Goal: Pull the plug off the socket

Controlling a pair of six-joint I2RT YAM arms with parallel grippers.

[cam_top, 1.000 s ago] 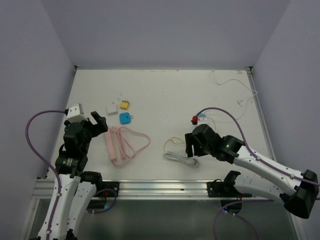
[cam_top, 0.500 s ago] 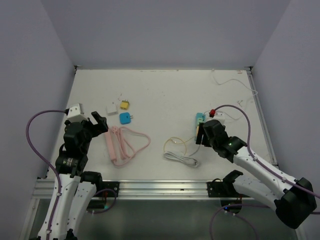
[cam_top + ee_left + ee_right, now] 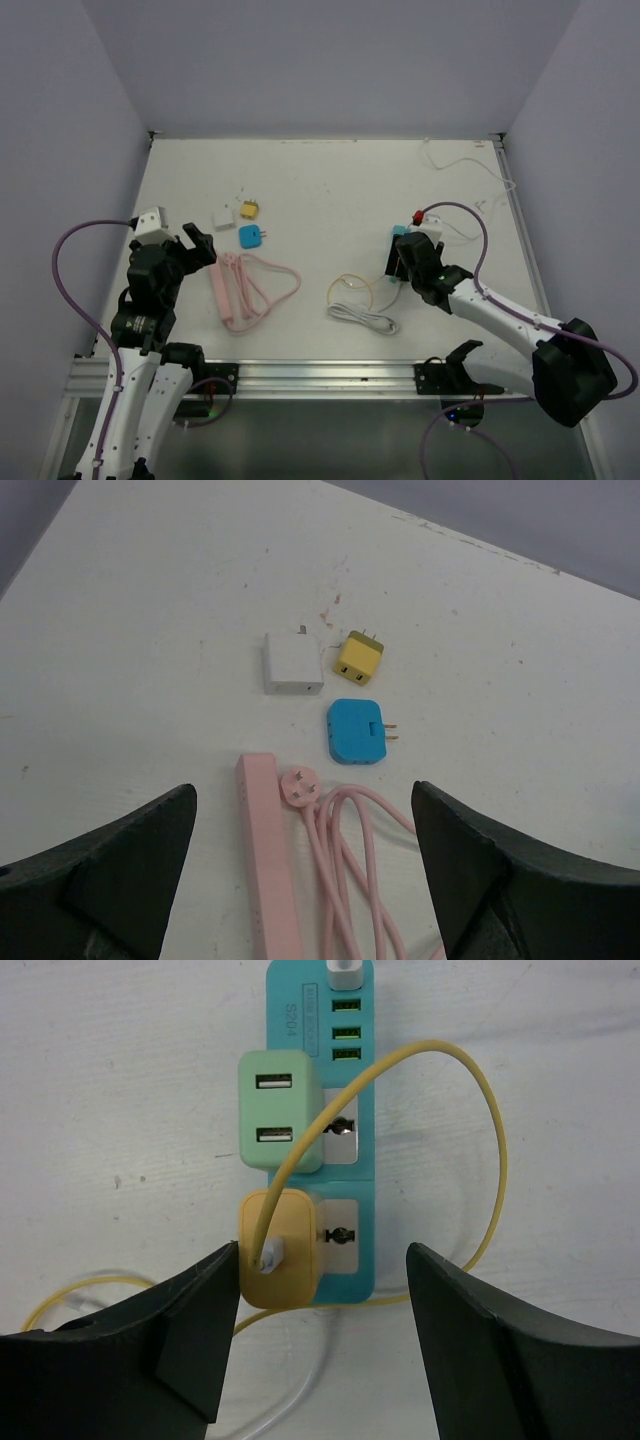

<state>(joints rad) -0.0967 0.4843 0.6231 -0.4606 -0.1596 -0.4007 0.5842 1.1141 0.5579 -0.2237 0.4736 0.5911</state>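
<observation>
Left gripper [image 3: 303, 798]: open wide, hovering above the table's left side and holding nothing.
Pink power strip [image 3: 268, 880]: lying under that gripper, long axis near to far, its pink cord [image 3: 350, 860] looped on its right.
Loose adapters: a white adapter [image 3: 293, 663], a yellow adapter [image 3: 360, 657] and a blue adapter [image 3: 355, 730] sit together just beyond the pink strip.
White cable [image 3: 362, 318]: bundled near the middle, on the near side.
Right gripper [image 3: 320, 1260]: fingers spread, straddling the teal strip and gripping nothing.
Teal power strip [image 3: 300, 1010]: right of centre, long axis near to far, USB end pointing far.
Green plug [image 3: 280, 1110]: seated in the farther socket, overhanging the strip's left edge.
Yellow plug [image 3: 283, 1250]: seated in the nearer socket between the fingers, with the left finger just beside it. Its yellow wire [image 3: 480, 1110] arcs right over the strip.
</observation>
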